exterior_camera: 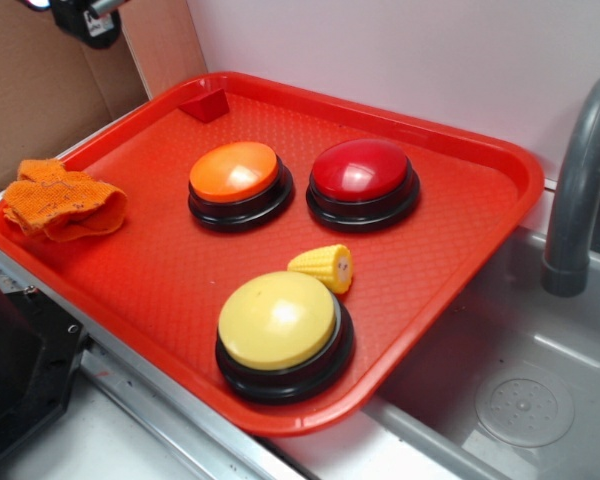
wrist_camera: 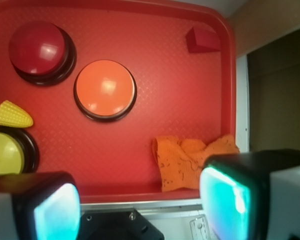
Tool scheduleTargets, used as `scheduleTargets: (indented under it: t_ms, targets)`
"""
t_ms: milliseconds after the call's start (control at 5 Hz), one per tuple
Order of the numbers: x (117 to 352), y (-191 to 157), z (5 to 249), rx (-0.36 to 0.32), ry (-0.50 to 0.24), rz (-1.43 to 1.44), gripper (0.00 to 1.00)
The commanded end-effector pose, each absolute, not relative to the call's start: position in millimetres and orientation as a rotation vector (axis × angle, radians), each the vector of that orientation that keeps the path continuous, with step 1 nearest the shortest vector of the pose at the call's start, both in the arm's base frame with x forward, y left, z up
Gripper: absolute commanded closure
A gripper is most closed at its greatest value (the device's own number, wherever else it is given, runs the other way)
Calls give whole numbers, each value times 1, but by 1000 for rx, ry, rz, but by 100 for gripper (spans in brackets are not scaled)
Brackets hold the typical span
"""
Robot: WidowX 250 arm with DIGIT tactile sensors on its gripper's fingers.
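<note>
Jaws stand spread wide with nothing between them: in the wrist view the two fingers (wrist_camera: 52,207) fill the bottom corners, and the gap between them shows the near rim of the tray (wrist_camera: 190,90) and part of the cloth (wrist_camera: 192,160). They hang above the tray's edge, clear of everything. The exterior view catches only a bit of the arm (exterior_camera: 85,18) at the top left, high over that same side. The cloth, orange and crumpled, is the thing nearest to them. It lies bunched on the rim at the end of the tray away from the sink (exterior_camera: 520,400), well apart from the buttons. Nothing has hold of it, and I judge that no grasp has begun, since it is neither pinched nor lifted. In the middle of the tray an orange button (exterior_camera: 234,172) and a red button (exterior_camera: 362,170) sit side by side, near but not touching. A yellow button (exterior_camera: 277,322) sits closer to the front edge, with a small toy corn (exterior_camera: 323,266) just beside it on the far side; whether the two touch I cannot tell. A red block (exterior_camera: 208,102) is tucked into the far corner. One end of the tray reaches over the sink, below a grey faucet (exterior_camera: 580,170). As far as the pictures show, every piece lies at rest on the tray and none is in hand.
</note>
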State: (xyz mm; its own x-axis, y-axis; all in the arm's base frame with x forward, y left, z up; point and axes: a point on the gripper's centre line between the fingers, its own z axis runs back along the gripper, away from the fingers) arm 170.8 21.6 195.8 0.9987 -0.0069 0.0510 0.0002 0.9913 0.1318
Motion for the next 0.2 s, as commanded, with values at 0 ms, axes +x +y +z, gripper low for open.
scheduleTargets:
  t_ms: [0]
  targets:
    - [171,21,217,161,-135,-8,0]
